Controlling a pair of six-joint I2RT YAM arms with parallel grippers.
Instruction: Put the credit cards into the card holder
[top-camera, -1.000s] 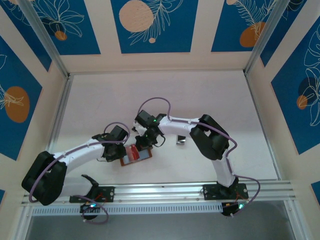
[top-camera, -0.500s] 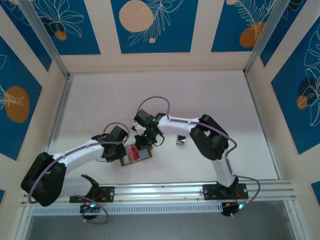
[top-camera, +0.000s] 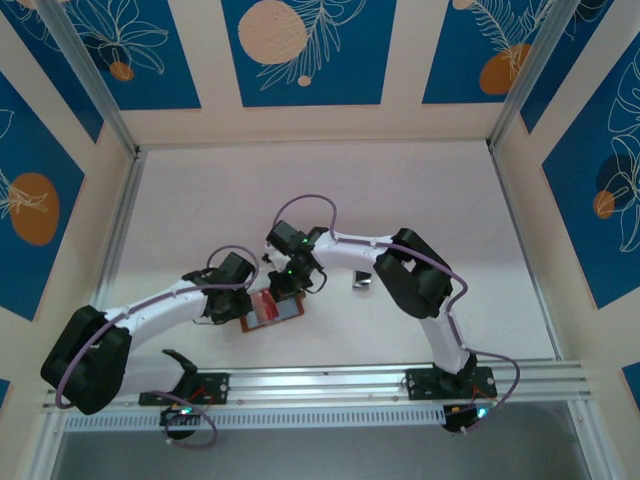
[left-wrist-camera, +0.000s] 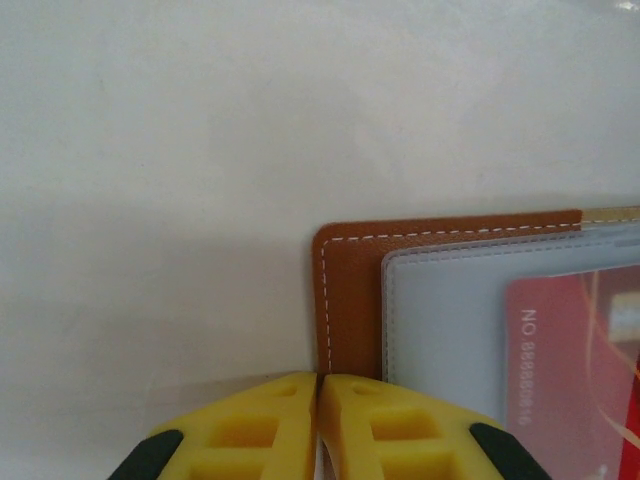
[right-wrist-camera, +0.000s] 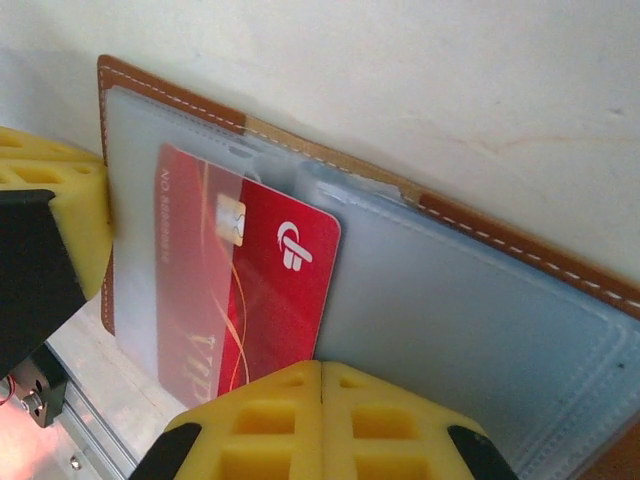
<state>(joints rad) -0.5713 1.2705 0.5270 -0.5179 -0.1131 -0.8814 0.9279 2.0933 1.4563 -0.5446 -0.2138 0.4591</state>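
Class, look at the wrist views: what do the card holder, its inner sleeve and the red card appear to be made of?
Card holder: tan leather or imitation, matt, white stitching along its edge. Inner sleeve: soft clear plastic, slightly frosted; the card shows through. Red card: likely stiff glossy plastic, printed, with a metallic chip.

The two arms reach forward and bend in toward each other, so their wrists nearly meet. The left gripper (left-wrist-camera: 318, 378) points down, its yellow fingers (left-wrist-camera: 250, 430) slightly apart. The right gripper (right-wrist-camera: 321, 366) points down too, closed tight.
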